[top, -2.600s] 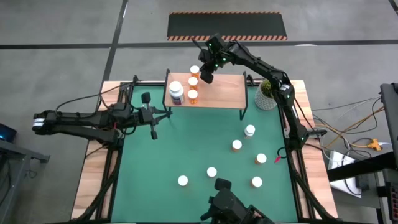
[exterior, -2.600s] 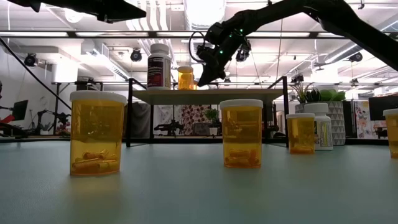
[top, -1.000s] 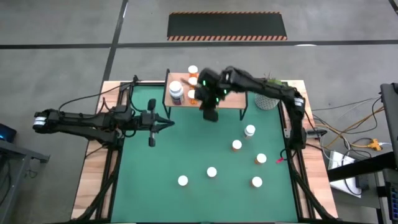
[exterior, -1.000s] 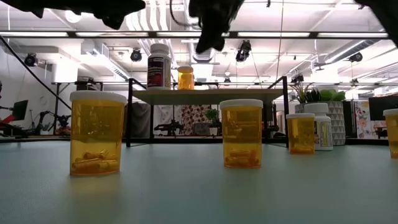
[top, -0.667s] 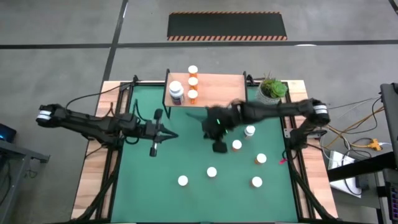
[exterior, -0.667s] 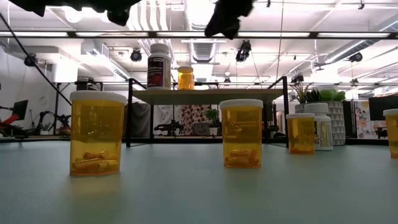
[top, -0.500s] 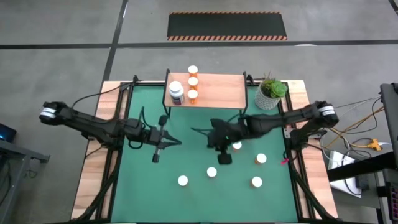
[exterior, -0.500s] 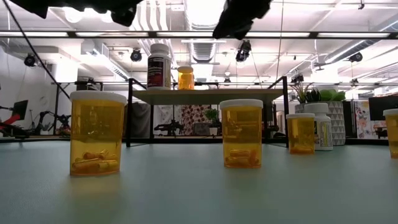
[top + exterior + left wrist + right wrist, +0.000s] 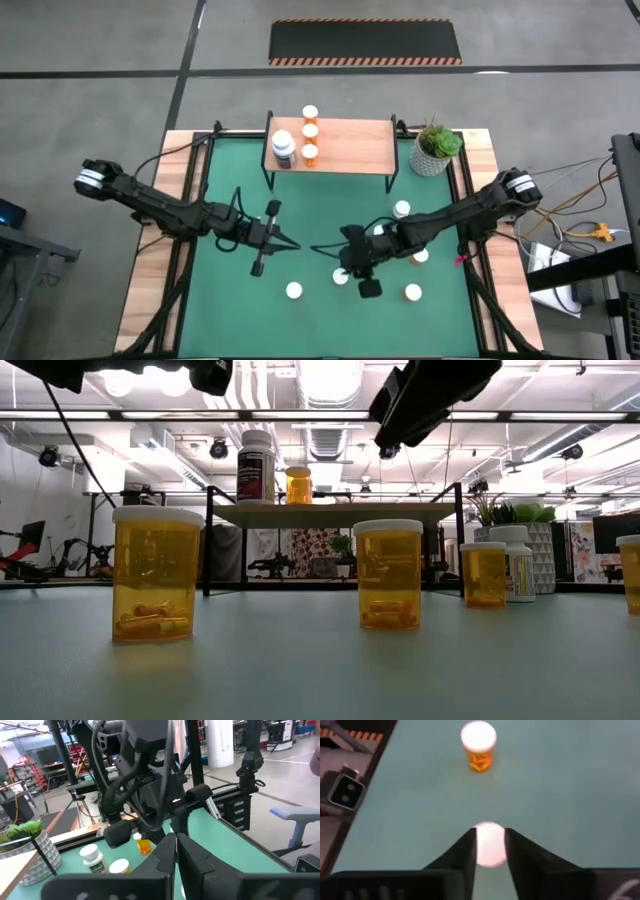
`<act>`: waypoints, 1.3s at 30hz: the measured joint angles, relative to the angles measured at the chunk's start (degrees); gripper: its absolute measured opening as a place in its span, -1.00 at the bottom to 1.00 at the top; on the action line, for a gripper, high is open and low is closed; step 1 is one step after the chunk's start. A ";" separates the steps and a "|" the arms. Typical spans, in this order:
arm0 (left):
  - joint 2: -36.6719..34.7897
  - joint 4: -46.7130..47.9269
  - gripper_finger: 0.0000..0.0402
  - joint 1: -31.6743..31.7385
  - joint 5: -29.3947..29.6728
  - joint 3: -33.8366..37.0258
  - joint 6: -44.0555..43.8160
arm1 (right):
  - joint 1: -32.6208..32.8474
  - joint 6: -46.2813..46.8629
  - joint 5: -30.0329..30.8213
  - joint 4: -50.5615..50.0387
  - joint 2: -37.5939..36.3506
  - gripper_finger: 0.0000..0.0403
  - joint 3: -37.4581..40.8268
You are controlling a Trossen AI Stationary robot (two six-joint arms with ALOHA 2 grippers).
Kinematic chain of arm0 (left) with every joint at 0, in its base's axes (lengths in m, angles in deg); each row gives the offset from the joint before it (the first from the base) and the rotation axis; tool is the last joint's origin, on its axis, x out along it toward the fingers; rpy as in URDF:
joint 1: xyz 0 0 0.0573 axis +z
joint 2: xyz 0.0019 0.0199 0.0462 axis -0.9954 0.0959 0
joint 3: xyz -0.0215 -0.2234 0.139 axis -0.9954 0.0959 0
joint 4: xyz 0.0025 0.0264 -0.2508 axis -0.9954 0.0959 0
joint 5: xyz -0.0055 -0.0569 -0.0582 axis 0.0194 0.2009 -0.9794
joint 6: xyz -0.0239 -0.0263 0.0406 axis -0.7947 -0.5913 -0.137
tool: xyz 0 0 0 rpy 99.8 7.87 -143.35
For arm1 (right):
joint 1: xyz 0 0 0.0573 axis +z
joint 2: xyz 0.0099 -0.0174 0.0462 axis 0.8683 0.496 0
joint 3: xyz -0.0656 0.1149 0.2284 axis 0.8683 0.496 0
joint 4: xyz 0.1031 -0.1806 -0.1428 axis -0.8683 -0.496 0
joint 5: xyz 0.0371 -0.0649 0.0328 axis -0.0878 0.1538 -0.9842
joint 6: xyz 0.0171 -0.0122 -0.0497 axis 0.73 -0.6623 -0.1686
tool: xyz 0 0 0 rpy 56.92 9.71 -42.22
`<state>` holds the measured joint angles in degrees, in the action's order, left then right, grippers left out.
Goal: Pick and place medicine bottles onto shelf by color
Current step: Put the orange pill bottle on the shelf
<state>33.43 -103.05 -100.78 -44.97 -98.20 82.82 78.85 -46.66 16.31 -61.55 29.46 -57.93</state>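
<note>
The light-wood shelf (image 9: 340,146) stands at the far side. Its left end carries a large white-and-dark bottle (image 9: 284,149) and three orange bottles (image 9: 310,131). Several white-capped orange bottles stand upright on the green mat (image 9: 230,300). My right gripper (image 9: 338,262) is open and hangs above one of them (image 9: 341,277). In the right wrist view that bottle's white cap (image 9: 490,845) shows between my fingers. In the low view the gripper (image 9: 430,395) is well above the bottle (image 9: 388,573). My left gripper (image 9: 295,244) is shut and empty over the mat's middle left.
A white pot with a green plant (image 9: 433,150) stands right of the shelf. Other bottles stand at the near left (image 9: 293,290) and on the right half (image 9: 412,292), (image 9: 401,209). My two grippers face each other closely over the mat's middle.
My right gripper has swung from above the shelf's far side toward the near edge and come down over the mat, to above a bottle in the near middle. My left arm has reached toward the right and near edge. No bottle has moved.
</note>
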 joint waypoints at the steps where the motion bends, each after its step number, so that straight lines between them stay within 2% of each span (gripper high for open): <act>1: 0.06 -0.21 -1.00 -0.25 0.00 0.00 0.00 | 0.48 0.29 0.02 1.01 0.31 -0.50 0.06; 6: -0.52 -0.63 -1.00 -1.08 0.04 0.00 -0.31 | 2.33 2.26 1.18 3.30 1.64 -0.06 0.73; 10: -0.80 -1.55 -1.00 -1.15 0.00 0.00 -0.32 | 3.59 2.27 7.07 6.74 1.52 0.22 3.08; 14: -0.80 -1.63 -1.00 -1.12 0.04 0.00 -0.32 | 4.47 2.35 11.82 7.02 1.79 0.40 5.01; 19: -0.80 -1.66 -1.00 -1.12 0.04 0.00 -0.34 | 4.52 4.36 11.96 9.56 3.29 0.55 7.54; 31: -0.84 -2.06 -1.00 -1.10 0.07 0.00 -0.34 | 4.54 5.07 11.99 13.14 8.50 0.73 7.93; 35: -0.84 -2.08 -1.00 -1.10 0.07 0.00 -0.34 | 4.53 4.98 11.99 13.21 9.45 0.65 7.55; 39: -0.84 -2.06 -1.00 -1.10 0.09 0.00 -0.34 | 4.54 4.92 11.99 13.62 9.42 0.43 7.47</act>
<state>32.59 -105.11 -101.88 -44.88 -98.20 82.49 83.39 -41.74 28.30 -47.94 38.88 -50.46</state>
